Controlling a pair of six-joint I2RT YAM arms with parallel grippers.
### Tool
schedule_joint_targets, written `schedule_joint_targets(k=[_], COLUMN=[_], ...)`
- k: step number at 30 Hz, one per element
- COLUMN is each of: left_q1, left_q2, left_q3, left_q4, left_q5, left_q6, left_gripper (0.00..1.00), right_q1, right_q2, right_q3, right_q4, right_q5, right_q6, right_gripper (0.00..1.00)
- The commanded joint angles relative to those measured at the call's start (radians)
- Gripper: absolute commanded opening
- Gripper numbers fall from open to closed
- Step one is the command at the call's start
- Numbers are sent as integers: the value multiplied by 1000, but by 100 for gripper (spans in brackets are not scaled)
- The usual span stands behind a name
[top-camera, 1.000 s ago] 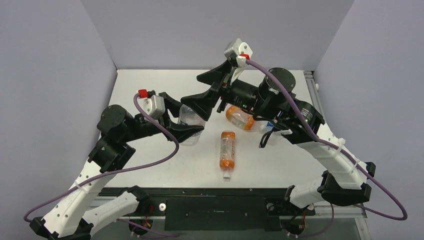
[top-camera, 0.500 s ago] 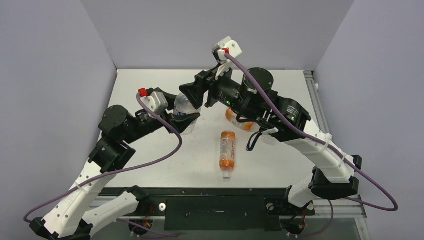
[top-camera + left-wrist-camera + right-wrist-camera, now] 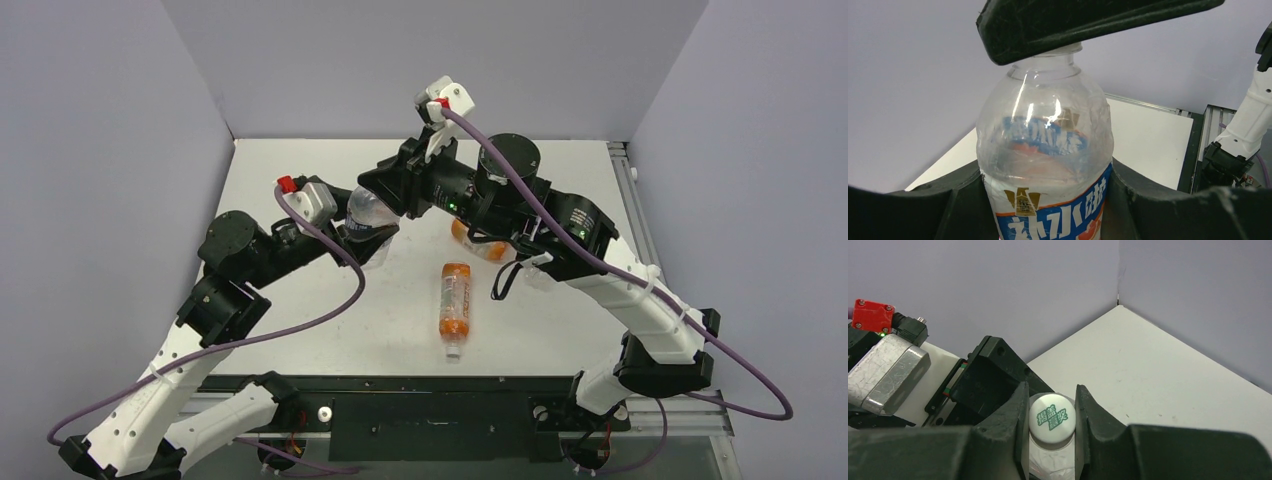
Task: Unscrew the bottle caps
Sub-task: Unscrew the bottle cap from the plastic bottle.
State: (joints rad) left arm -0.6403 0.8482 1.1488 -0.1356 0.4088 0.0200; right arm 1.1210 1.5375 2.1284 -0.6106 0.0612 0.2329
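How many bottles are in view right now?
3. A clear labelled bottle held in the left fingers; a slim orange bottle lying mid-table; a second orange bottle partly under the right arm. That arm may hide more.

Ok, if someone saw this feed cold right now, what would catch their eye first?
The left gripper has its jaws clamped round a clear bottle, while the right gripper reaches in from above, its jaws closed on the white cap with green print. Nearer the arm bases, a slim orange bottle lies on the table, and a second orange bottle is half hidden under the right arm.
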Motion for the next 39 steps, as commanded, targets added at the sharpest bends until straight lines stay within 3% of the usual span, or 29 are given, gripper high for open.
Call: schedule_joint_targets(k=[1,5,8,12,15,18,20,23,25,26,27,28,30,35,39], left_q1=[-1,-1,-1,-1,-2,-6,-7,-7,-7,-7,-6,-6,-6,-5,-5], left_q2=[-12,-16,-20,-16,-3,6,8,10,9,9,7,6,3,1,2], left_q3=[26,27,20,27,41,54,60,63,62,59,56,52,45,34,24], left_q4=[42,44,71,109,117,114,118,121,118,116,111,99,80,48,43], left_q5=[-1,81,215,392,518,568,572,572,567,563,548,537,492,314,136], left_q6=[-13,-81,-152,-246,-300,-333,-340,-335,-323,-305,-296,-272,-230,-120,-56], left_gripper=[0,0,0,0,0,0,0,0,0,0,0,0,0,0,0], right_q1=[-26,-95,-169,-206,-225,-243,-254,-267,-273,-274,-275,-272,-260,-190,-40], right_q2=[-28,-85,-142,-163,-160,-172,-176,-164,-153,-151,-151,-151,-150,-164,-150], right_q3=[30,-6,-81,-104,-130,-244,-284,-284,-261,-233,-215,-179,-134,-85,-39], right_q4=[-5,48,157,256,343,644,735,728,614,556,422,362,234,121,38], right_q5=[-5,-243,-612,-918,-1069,-1180,-1198,-1197,-1164,-1139,-1049,-991,-808,-437,-101], right_q6=[-33,-68,-68,-25,68,249,326,330,284,206,154,42,-7,-57,-135], right_gripper=[0,0,0,0,0,0,0,0,2,21,34,65,79,82,83])
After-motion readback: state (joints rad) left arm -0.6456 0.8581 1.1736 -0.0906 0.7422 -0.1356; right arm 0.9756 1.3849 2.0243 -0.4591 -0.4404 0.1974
